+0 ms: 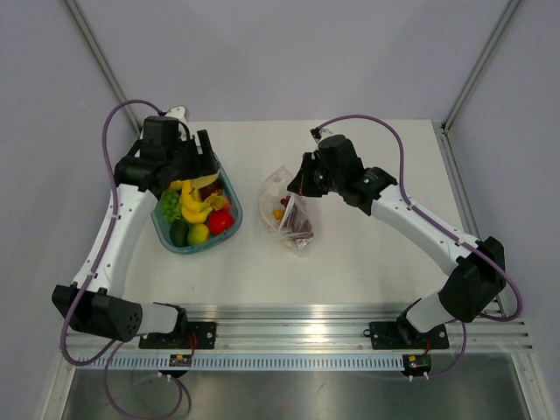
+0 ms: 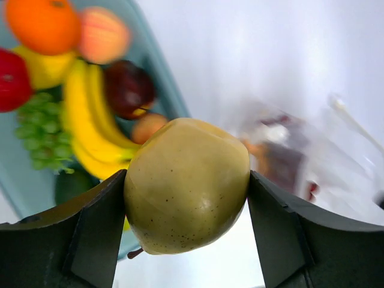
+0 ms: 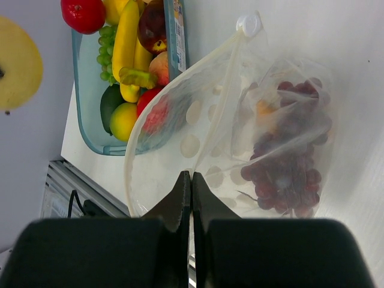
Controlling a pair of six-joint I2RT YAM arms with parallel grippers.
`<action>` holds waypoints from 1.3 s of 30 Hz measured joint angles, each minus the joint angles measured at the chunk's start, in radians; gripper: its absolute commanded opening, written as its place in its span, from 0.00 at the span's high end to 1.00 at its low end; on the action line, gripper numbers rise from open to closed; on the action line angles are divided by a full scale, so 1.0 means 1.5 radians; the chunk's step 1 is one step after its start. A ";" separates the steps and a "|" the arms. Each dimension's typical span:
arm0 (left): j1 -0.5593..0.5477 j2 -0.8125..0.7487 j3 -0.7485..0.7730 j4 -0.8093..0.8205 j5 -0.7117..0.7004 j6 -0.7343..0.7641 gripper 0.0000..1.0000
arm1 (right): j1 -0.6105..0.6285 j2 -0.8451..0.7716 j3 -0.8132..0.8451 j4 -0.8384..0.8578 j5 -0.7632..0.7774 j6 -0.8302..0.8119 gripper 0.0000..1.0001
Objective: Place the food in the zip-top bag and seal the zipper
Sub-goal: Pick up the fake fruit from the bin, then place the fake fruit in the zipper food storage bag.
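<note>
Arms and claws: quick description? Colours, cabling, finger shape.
The left arm and right arm both have white tubular links with chunky black joint housings and black bases. A purple cable loops loosely along each one. The left claw and right claw each have two flat, matte dark fingers that taper toward the tips. No markings are legible.

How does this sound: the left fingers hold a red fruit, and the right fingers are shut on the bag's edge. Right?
Not quite. The fruit between the left fingers is yellow-green, not red, as the left wrist view shows. The right fingers are indeed shut on the bag's edge.
</note>
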 measured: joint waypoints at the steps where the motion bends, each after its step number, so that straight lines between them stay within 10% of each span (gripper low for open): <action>1: -0.020 -0.013 0.000 -0.005 0.009 -0.005 0.48 | 0.000 0.000 0.000 0.000 0.000 0.000 1.00; 10: -0.195 -0.045 -0.025 0.009 0.144 -0.087 0.48 | 0.003 0.007 0.000 0.001 0.000 0.006 1.00; 32: -0.252 0.058 -0.074 0.109 0.126 -0.192 0.50 | 0.011 -0.037 -0.021 -0.006 0.019 0.013 1.00; 39: -0.253 0.088 -0.075 0.107 0.095 -0.203 0.14 | 0.019 -0.038 -0.022 -0.005 0.019 0.020 1.00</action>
